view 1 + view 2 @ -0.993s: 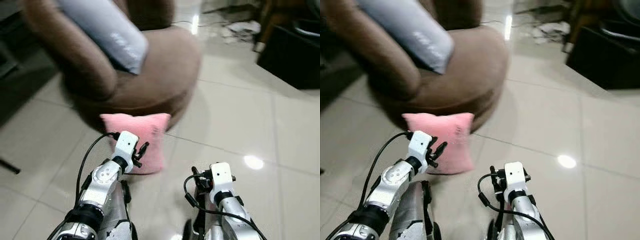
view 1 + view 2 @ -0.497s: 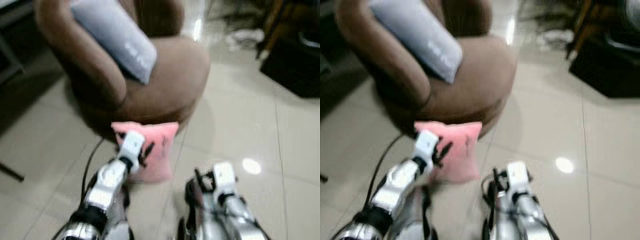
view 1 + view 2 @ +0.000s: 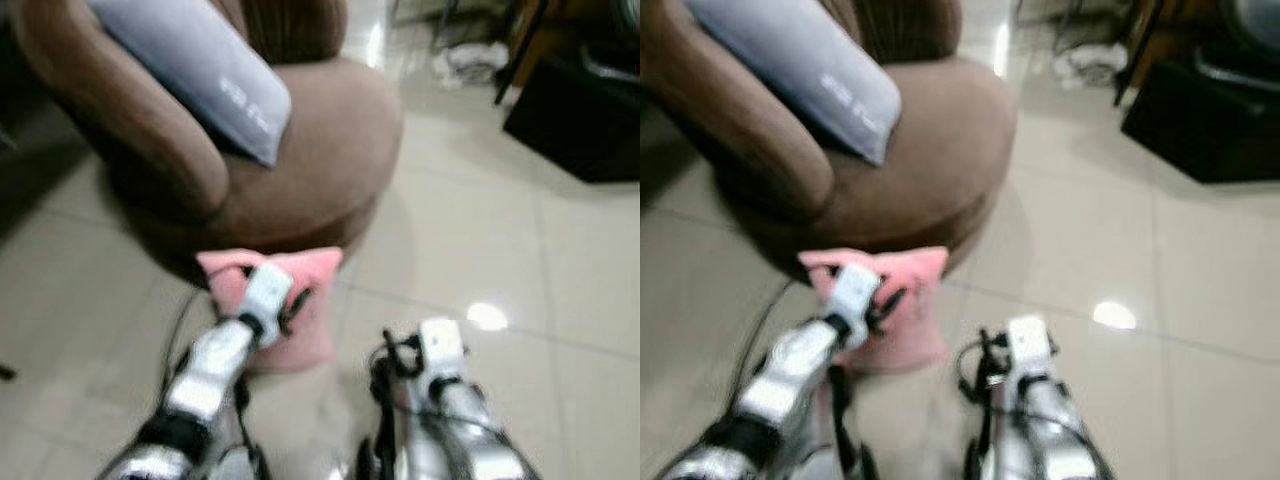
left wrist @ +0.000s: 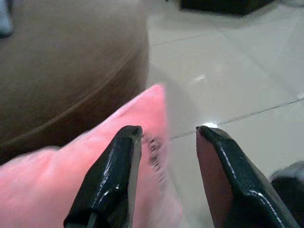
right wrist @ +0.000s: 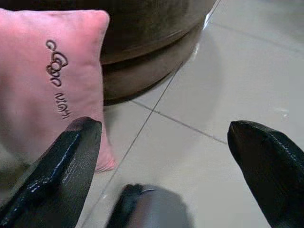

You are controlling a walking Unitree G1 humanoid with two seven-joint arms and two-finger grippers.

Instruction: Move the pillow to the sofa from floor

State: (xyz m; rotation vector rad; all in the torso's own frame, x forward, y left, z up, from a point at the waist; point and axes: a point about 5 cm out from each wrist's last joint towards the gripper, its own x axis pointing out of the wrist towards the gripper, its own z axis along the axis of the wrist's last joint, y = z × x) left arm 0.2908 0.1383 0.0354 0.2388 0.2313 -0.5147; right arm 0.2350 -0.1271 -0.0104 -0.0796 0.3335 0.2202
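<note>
Closer now, the left gripper point(image 4: 164, 137), fingers apart, reaches the pink pillow point(image 3: 315, 300) at 12 o'clock; right gripper point(image 5: 164, 142) gapes wide, empty.

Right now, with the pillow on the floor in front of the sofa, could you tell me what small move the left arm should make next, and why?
Probably ease the left gripper a little further forward so the pink pillow's edge sits between its open fingers, then close. The pillow stands on the floor against the brown sofa, and one finger already overlaps it while the other is beside it. The right gripper is open, off to the side.
</note>
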